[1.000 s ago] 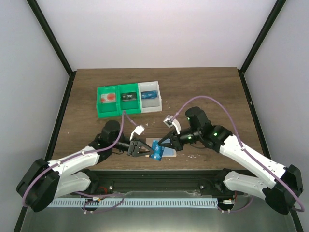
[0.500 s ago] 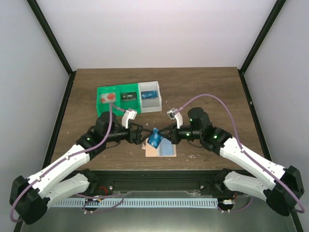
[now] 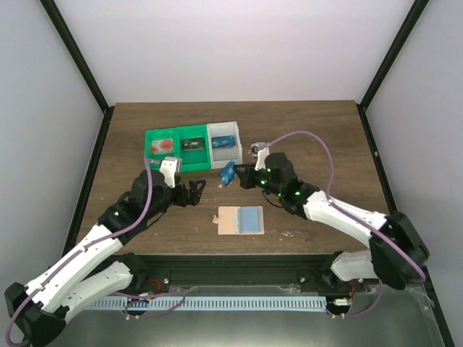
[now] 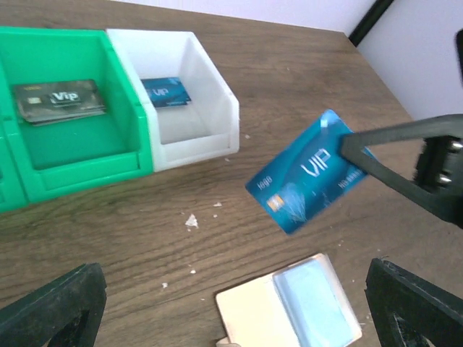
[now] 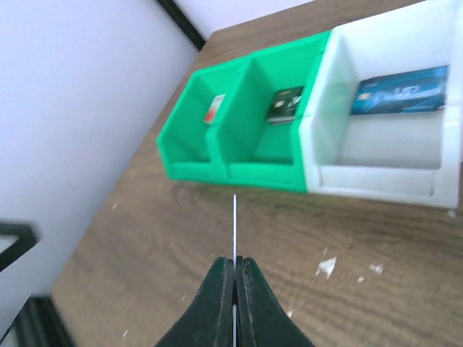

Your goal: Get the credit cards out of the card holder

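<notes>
The right pincer [image 5: 234,264] pinched the blue card [image 4: 307,170] by one end, its length sticking straight ahead toward the white bin [image 5: 376,181] just beyond, while the spread, empty left pincer [image 3: 195,190] hovered to the left of the open card holder [image 3: 230,220] lying on the table

Two bins stand at the back left of the table [image 3: 318,137], touching side by side: a green bin [image 3: 155,168] and a white bin [image 3: 236,155]. Their upright walls block any low approach. The right gripper [image 3: 236,176], closed on a blue card [image 3: 227,173], occupies the space just in front of the white bin. The left gripper [image 3: 197,189], jaws spread wide, hangs in front of the green bin. The gap between the two grippers is narrow. The card holder [image 3: 230,220] lies flat and open near the front edge, with open access from above. The right side of the table is bare wood.
</notes>
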Motion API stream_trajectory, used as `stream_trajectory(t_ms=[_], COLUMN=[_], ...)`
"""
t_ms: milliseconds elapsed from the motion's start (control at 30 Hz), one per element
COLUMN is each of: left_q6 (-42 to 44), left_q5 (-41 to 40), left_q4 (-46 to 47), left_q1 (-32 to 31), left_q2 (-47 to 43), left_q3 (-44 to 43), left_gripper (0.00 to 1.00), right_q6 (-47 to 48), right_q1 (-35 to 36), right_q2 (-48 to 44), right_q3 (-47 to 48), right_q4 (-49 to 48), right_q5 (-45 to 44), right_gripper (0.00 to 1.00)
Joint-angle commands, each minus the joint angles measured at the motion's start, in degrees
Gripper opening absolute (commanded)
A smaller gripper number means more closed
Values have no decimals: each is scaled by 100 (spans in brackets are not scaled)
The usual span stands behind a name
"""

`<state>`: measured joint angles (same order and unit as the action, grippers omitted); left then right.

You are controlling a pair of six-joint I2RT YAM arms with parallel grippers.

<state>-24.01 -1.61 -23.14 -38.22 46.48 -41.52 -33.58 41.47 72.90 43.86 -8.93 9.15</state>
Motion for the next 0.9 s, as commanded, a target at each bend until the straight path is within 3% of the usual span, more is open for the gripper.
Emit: stream_trajectory(t_ms=[0,367,600,867], left_q6=[199,160,162,203], left_q5=[-507,-460,-554,-368], left_q4=[-217,-385,-213,-220], left_q1=[13,16,8,10], left_q2=[-223,-746,-1146,-1016], left_q3=[-88,-18,209,195], left_gripper=[100,100,100,100], right_q6=[-552,-854,-537,-904], right_q1=[-68,-64,-90,-284], right_q2=[704,2471,3420,4209], right_q3=[499,1250,1986,2631], right_q4=[-1123,-2699,-2808,-2219], right_q5=[-1050,-2576,-3204,-2787], right_gripper=[1,1,0,1])
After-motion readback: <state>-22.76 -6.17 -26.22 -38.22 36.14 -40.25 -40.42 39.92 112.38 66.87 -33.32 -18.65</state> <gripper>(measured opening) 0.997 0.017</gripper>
